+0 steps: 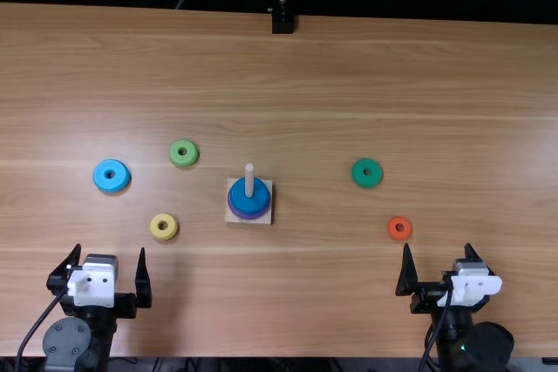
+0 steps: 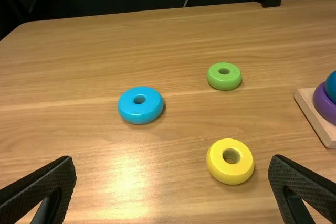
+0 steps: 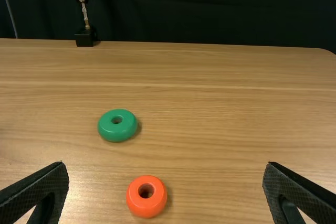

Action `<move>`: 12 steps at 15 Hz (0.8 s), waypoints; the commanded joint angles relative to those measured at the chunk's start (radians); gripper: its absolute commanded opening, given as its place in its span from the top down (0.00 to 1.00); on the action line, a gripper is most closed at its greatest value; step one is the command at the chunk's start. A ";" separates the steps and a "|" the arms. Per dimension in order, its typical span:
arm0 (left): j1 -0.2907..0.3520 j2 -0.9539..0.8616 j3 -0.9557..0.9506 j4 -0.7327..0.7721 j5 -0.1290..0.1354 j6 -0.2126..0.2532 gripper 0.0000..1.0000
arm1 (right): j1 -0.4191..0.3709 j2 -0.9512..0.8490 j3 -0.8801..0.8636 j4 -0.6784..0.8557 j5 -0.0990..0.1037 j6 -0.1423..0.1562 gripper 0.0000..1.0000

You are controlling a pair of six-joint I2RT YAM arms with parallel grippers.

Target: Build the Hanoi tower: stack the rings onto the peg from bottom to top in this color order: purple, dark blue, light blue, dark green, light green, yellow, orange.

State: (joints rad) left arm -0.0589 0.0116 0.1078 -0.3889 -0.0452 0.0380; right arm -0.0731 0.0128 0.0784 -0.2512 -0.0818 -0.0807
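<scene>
Wood-grained table (image 1: 349, 76) — round purple ring (image 1: 233, 208)

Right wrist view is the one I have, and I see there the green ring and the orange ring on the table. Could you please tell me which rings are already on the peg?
Observer: The peg carries two: the purple ring below, the dark blue ring on top of it.
Operator: Thank you. And where is the light blue ring, please?
Observer: The light blue ring lies flat on the table, farthest left of the rings in the top view.
Operator: Does the left gripper hold any ring now?
Observer: No, the left gripper is open, with no ring between its fingers.
</scene>
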 commanded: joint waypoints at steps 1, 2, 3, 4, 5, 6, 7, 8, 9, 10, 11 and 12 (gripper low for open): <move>0.001 -0.012 -0.108 -0.077 -0.003 0.003 0.00 | -0.011 -0.013 -0.062 -0.074 -0.001 -0.004 0.00; -0.001 -0.012 -0.108 -0.077 -0.003 0.003 0.00 | -0.011 -0.013 -0.062 -0.074 -0.001 -0.004 0.00; -0.001 -0.012 -0.108 -0.077 -0.003 0.003 0.00 | -0.011 -0.013 -0.062 -0.074 -0.001 -0.004 0.00; 0.001 -0.012 -0.108 -0.077 0.005 0.001 0.00 | -0.011 -0.013 -0.062 -0.074 -0.001 -0.004 0.00; 0.004 -0.012 -0.108 -0.079 0.003 0.003 0.00 | -0.011 -0.013 -0.062 -0.074 -0.001 -0.004 0.00; 0.005 -0.012 -0.108 -0.066 0.007 0.001 0.00 | -0.011 -0.013 -0.062 -0.074 -0.001 -0.004 0.00; 0.005 -0.012 -0.108 -0.057 0.010 0.001 0.00 | -0.011 -0.013 -0.062 -0.074 -0.001 -0.004 0.00; 0.008 -0.012 -0.072 -0.046 0.003 0.003 0.00 | -0.011 -0.013 -0.062 -0.074 -0.001 -0.004 0.00; 0.014 -0.012 0.007 -0.046 -0.003 0.003 0.00 | -0.011 -0.013 -0.062 -0.074 -0.001 -0.004 0.00; 0.022 -0.012 0.092 -0.051 -0.006 0.008 0.00 | -0.011 -0.013 -0.062 -0.074 -0.001 -0.004 0.00; 0.030 -0.004 0.150 -0.051 -0.006 0.012 0.00 | -0.011 -0.013 -0.062 -0.074 -0.001 -0.004 0.00; 0.041 0.059 0.208 -0.049 -0.006 0.014 0.00 | -0.011 -0.013 -0.062 -0.074 -0.001 -0.004 0.00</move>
State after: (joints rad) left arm -0.0277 0.0490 0.2596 -0.4500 -0.0490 0.0391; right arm -0.0731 0.0128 0.0784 -0.2512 -0.0822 -0.0803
